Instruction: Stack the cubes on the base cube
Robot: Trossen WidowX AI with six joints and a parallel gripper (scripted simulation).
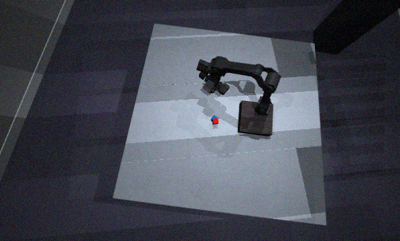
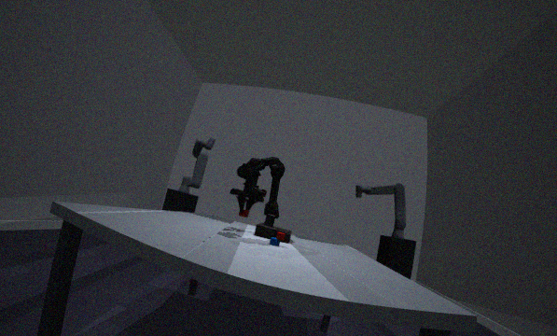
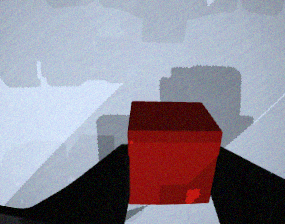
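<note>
My gripper (image 2: 243, 210) (image 3: 169, 155) is shut on a red cube (image 2: 243, 214) (image 3: 168, 167), held between the two black fingers well above the table. The held cube looks level in the wrist view and is hidden under the arm in the top view. The blue base cube (image 1: 214, 117) (image 2: 274, 242) stands on the table, off to one side of my gripper. A second red cube (image 1: 215, 121) (image 2: 281, 236) sits on top of it, offset over one corner. It looks level, though its exact placement is too small to tell.
The table (image 1: 173, 181) (image 2: 269, 275) carries the arm's dark base block (image 1: 255, 122), close beside the cubes. A dark pillar (image 1: 347, 27) stands at the table's far corner. Two grey arms (image 2: 199, 173) (image 2: 400, 210) stand on dark pedestals behind the table. Shadows cross the surface.
</note>
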